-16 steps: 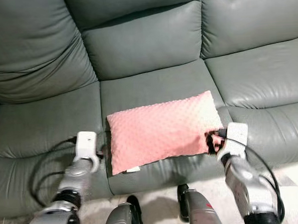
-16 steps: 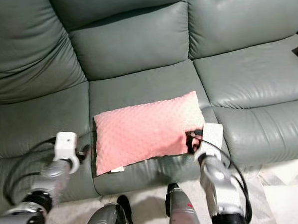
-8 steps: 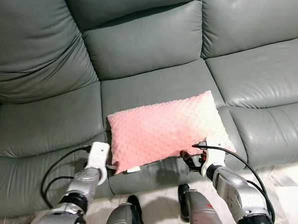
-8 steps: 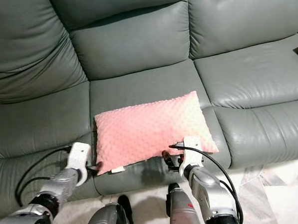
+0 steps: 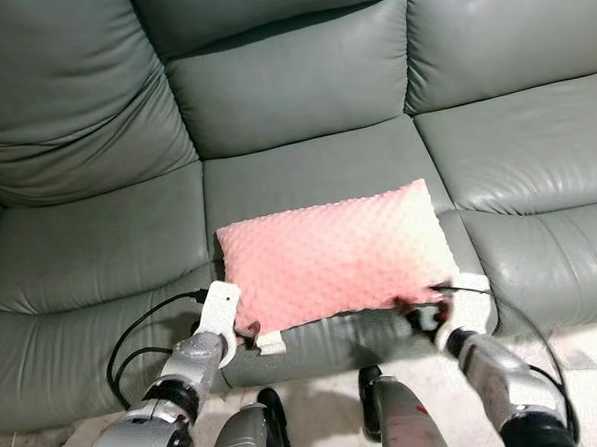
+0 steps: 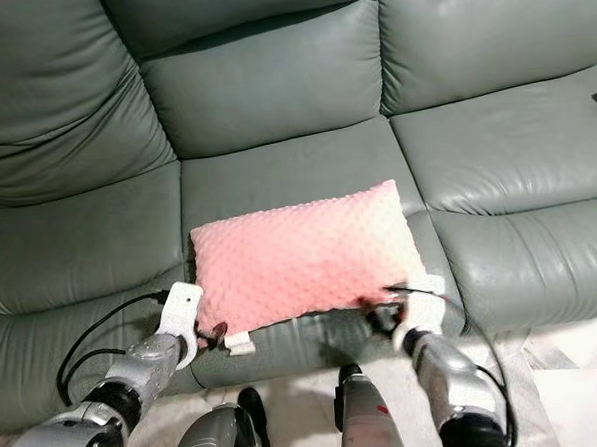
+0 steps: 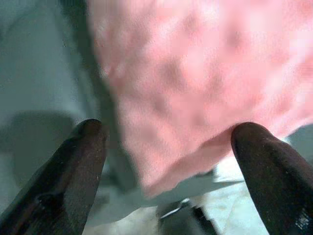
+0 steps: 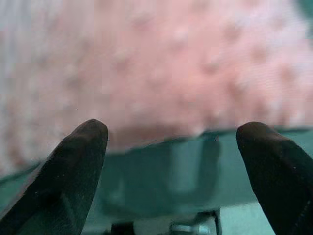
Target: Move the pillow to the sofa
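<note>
left eye view: a pink dotted pillow (image 5: 336, 267) lies flat on the middle seat of a grey-green leather sofa (image 5: 282, 94), sitting at the centre of the frame, its long side running left to right and tilted a little, the right end higher in the picture than the left. its front edge reaches the front lip of the seat cushion. a small white tag (image 5: 272, 340) pokes out from the pillow's lower left corner.

the left gripper (image 5: 246, 332) is in the lower left part of the frame, just beside that lower left corner of the pillow, with a white block on its wrist and a black cable (image 5: 135, 342) looping off across the left seat. in the left wrist view its two black fingers (image 7: 73, 166) stand wide apart, and the pillow corner hangs in the gap between them without either finger pressing on it.

the right gripper (image 5: 420, 317) is in the lower right part of the frame, just under the pillow's lower right edge, blurred. in the right wrist view its fingers (image 8: 73, 166) are also spread wide, with the pillow's pink edge above the gap and the sofa's front face below it; nothing is pinched.

along the bottom edge of the frame the robot's silver legs (image 5: 389, 419) show, with a strip of pale floor (image 5: 586, 354) at the lower right corner.
</note>
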You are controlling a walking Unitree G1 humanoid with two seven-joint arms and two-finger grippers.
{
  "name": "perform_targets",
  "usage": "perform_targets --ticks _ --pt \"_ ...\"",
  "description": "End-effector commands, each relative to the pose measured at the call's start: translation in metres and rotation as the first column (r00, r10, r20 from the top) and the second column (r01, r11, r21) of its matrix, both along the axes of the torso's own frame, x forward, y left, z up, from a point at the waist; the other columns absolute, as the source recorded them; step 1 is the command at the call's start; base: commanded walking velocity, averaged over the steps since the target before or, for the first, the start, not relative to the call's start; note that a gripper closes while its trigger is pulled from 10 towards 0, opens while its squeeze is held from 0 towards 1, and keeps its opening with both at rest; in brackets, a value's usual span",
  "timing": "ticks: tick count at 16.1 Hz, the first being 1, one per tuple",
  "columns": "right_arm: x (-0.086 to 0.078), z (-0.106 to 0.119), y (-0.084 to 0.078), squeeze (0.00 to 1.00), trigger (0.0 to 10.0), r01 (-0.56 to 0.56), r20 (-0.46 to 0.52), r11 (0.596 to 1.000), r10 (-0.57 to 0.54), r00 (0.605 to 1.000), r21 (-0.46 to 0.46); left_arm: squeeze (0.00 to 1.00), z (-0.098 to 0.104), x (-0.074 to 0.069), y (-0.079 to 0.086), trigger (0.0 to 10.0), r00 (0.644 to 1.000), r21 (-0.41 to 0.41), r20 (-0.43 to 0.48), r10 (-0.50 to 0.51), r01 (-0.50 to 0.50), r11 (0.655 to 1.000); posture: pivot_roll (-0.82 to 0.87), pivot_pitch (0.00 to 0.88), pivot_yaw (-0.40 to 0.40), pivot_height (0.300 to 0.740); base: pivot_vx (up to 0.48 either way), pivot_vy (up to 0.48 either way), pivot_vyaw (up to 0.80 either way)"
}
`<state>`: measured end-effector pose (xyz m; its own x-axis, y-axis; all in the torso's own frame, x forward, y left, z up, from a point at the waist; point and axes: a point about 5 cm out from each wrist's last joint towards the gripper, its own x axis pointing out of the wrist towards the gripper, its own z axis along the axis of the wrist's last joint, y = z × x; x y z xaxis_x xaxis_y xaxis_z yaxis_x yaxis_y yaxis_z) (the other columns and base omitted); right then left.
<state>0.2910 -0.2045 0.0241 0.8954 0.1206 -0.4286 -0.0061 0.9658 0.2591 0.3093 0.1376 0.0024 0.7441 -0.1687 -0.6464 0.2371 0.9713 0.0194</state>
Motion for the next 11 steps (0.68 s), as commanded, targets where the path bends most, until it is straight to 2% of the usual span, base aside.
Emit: perform_targets --ticks 1,3,6,9,11 --pt "-0.006 -0.009 0.0 1.0 10.0 0.028 -0.016 1.0 -0.028 0.999 0.013 0.0 -0.007 -0.006 -0.004 10.0 0.999 -0.026 -0.038 0.006 -0.007 1.0 -0.16 0.386 0.137 0.74 0.0 0.0 0.0" --pt "-0.003 -0.005 -0.003 1.0 10.0 0.055 0.015 0.998 -0.056 0.998 0.005 0.0 -0.004 -0.003 -0.013 10.0 1.0 -0.046 -0.029 -0.004 0.003 0.999 -0.16 0.39 0.138 0.74 0.0 0.0 0.0" --pt "0.004 -0.003 -0.009 1.0 10.0 0.103 0.071 0.995 -0.103 0.992 0.007 0.0 0.007 0.004 -0.04 10.0 1.0 -0.104 0.004 -0.031 0.031 0.994 -0.15 0.393 0.142 0.74 0.0 0.0 0.0" --pt "0.005 -0.003 -0.01 1.0 10.0 0.113 0.09 0.994 -0.113 0.989 0.007 0.0 0.014 0.009 -0.053 10.0 0.999 -0.146 0.02 -0.031 0.033 0.989 -0.15 0.395 0.146 0.74 0.0 0.0 0.0" --pt "0.006 -0.003 -0.008 1.0 10.0 0.119 0.097 0.993 -0.121 0.988 0.024 0.0 0.016 0.01 -0.057 10.0 0.999 -0.134 0.032 -0.043 0.047 0.99 -0.15 0.393 0.146 0.74 0.0 0.0 0.0"
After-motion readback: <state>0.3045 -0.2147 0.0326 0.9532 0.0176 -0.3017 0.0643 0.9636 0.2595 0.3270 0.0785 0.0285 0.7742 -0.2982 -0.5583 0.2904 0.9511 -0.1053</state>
